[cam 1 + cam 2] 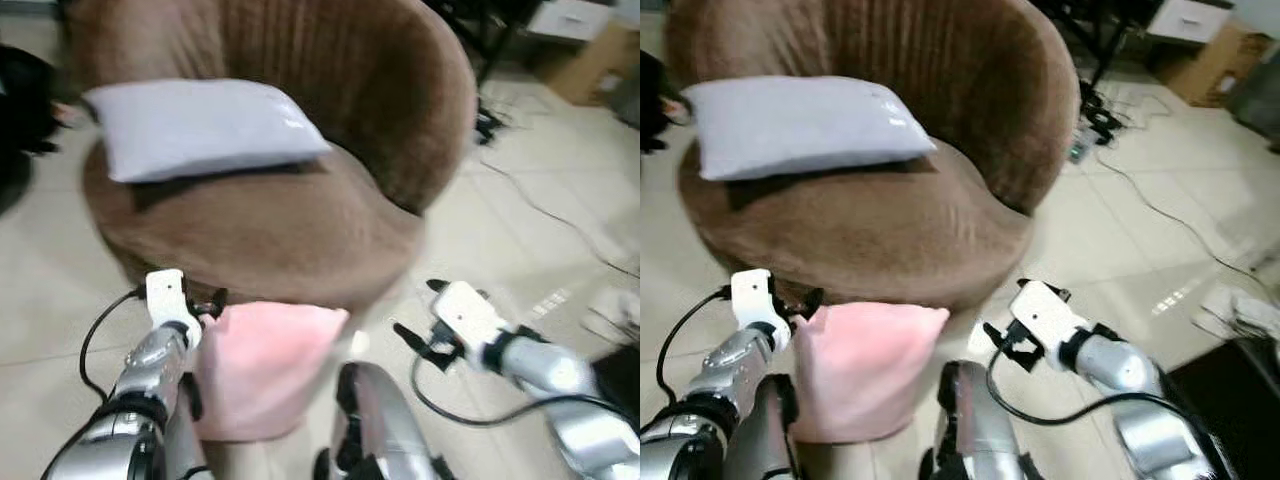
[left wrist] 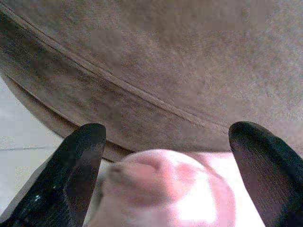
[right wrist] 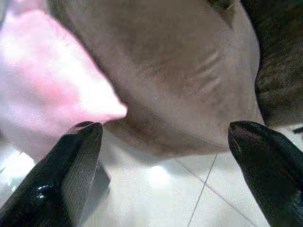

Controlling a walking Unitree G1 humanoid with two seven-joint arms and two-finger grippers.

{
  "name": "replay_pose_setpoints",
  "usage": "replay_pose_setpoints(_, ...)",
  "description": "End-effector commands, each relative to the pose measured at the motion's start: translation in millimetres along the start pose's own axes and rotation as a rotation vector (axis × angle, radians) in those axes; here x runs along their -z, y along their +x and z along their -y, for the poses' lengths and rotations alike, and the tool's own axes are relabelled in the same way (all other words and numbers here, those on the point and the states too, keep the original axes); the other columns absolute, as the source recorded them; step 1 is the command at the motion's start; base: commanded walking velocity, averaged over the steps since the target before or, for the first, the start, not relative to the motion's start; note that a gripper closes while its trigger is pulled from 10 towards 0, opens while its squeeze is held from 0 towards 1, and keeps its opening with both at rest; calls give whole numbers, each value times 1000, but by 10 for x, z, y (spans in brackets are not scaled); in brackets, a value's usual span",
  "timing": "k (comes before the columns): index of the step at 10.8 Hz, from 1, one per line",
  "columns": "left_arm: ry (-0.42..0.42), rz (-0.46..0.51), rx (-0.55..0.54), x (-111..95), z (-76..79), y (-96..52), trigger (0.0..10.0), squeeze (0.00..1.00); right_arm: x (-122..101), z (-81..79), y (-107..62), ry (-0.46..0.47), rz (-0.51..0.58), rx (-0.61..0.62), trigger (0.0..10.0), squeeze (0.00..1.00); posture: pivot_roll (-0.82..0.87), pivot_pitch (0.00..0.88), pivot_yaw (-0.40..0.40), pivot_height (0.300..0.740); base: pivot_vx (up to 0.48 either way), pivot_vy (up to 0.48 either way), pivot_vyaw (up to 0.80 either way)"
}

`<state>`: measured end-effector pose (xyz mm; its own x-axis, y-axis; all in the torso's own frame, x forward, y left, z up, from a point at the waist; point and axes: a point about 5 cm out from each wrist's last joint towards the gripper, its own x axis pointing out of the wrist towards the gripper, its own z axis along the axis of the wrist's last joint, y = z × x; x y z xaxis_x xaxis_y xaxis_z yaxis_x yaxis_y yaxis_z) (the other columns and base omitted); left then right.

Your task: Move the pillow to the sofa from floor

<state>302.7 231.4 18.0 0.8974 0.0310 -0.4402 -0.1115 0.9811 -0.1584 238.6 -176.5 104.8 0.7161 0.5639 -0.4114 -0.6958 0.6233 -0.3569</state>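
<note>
Nearest the robot, the pink pillow (image 1: 265,365) stands on the tiled floor (image 1: 40,300) against the front of the brown round armchair (image 1: 300,200). The left gripper (image 1: 205,303) is at the pillow's upper left corner, its fingers spread wide around that corner. The right gripper (image 1: 412,312), fingers also apart and empty, hangs just right of the pillow. Beyond both, a grey pillow (image 1: 200,125) lies on the seat. No writing is legible.

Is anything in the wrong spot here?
Yes. A pink pillow is down by the front of the brown chair instead of on its seat, where a grey pillow already lies. The open left gripper is around its corner; the open right gripper is empty beside it.
</note>
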Motion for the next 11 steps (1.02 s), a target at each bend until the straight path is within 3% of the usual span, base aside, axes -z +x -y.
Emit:
replay_pose_setpoints(1, -14, -18, 27, 60, 77, 8, 10000, 1000, 10, 22, -109, 5, -25, -16, 10000, 0, -293, 94, -242, 527, 0, 0, 0)
replay_pose_setpoints(4, -2, -32, -32, 64, 15, 8, 10000, 1000, -41, -31, -360, -1, -52, -32, 10000, 0, -335, 87, -235, 527, 0, 0, 0)
replay_pose_setpoints(9, 36, -131, -53, 256, -71, -58, 10000, 992, -65, -126, -435, 17, -83, -74, 10000, 0, -332, 91, -239, 527, 0, 0, 0)
replay_pose_setpoints(10, 15, -152, -24, 305, -51, -70, 10000, 0, -64, -135, -434, 15, -87, -80, 10000, 0, -332, 91, -239, 527, 0, 0, 0)
replay_pose_setpoints(11, 2, -156, -18, 316, -47, -73, 6941, 0, -70, -135, -432, 14, -88, -83, 10000, 0, -331, 89, -240, 527, 0, 0, 0)
